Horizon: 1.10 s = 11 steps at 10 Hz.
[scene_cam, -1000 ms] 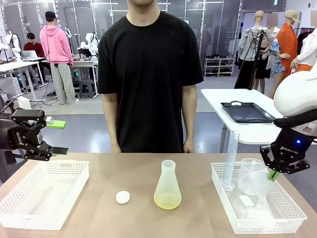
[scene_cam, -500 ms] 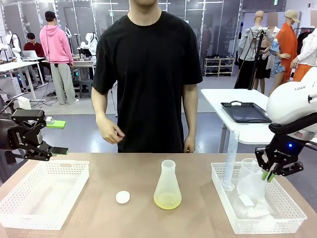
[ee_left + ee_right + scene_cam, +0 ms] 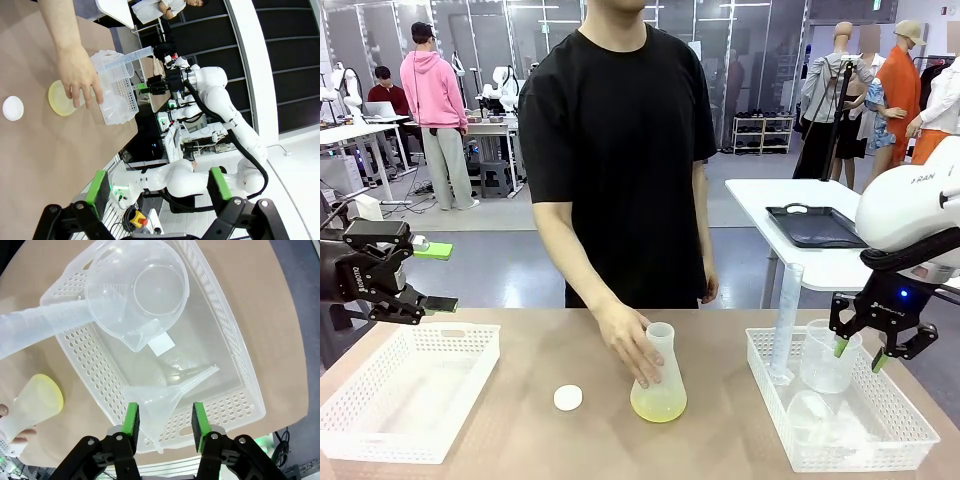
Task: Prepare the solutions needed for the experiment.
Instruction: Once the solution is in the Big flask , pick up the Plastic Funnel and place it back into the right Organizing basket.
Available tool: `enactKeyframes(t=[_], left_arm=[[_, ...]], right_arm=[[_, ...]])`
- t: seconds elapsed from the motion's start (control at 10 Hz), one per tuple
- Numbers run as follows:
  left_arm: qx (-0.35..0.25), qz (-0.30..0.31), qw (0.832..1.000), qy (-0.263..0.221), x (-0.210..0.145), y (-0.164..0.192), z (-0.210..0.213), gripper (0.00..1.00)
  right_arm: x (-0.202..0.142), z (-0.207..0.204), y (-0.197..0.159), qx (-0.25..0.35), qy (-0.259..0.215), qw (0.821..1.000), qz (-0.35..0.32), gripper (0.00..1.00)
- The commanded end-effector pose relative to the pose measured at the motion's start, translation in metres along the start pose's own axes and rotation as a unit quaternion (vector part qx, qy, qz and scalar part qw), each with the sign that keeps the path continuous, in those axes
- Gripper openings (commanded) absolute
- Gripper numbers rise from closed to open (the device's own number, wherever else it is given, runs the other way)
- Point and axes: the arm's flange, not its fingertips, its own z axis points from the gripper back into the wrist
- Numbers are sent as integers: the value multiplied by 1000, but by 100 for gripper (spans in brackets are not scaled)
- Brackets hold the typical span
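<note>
The solutions (image 3: 658,405), a shallow pale yellow-green liquid, sit in a frosted conical flask (image 3: 658,375) at the table's middle. A person's hand (image 3: 638,350) holds the flask's neck. In the left wrist view the flask (image 3: 59,100) shows far off under that hand (image 3: 77,75). My right gripper (image 3: 858,353) hovers open over the right basket (image 3: 910,425). A clear funnel (image 3: 165,395) lies loose in that basket below my right gripper (image 3: 165,421). My left gripper (image 3: 438,277) stands open at the far left, above the left basket, holding nothing.
A small white cap (image 3: 568,398) lies left of the flask. The right basket also holds a beaker (image 3: 823,355) and a leaning graduated cylinder (image 3: 785,320). A white basket (image 3: 410,390) sits at the left. The person stands at the far edge.
My right gripper has opened and let go of the funnel, which now lies in the basket. The person's hand has come down onto the flask's neck. My left arm has not moved.
</note>
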Motion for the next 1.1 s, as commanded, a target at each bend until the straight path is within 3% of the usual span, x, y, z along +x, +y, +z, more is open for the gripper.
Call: enactKeyframes(t=[0.0, 1.0], left_arm=[[-14, 1, 1000, -5, 2, -2, -2, 100], [-14, 1, 1000, -5, 2, -2, -2, 100]], right_arm=[[0, 0, 0, 0, -1, 1000, 0, 54], [0, 0, 0, 0, -1, 1000, 0, 54]])
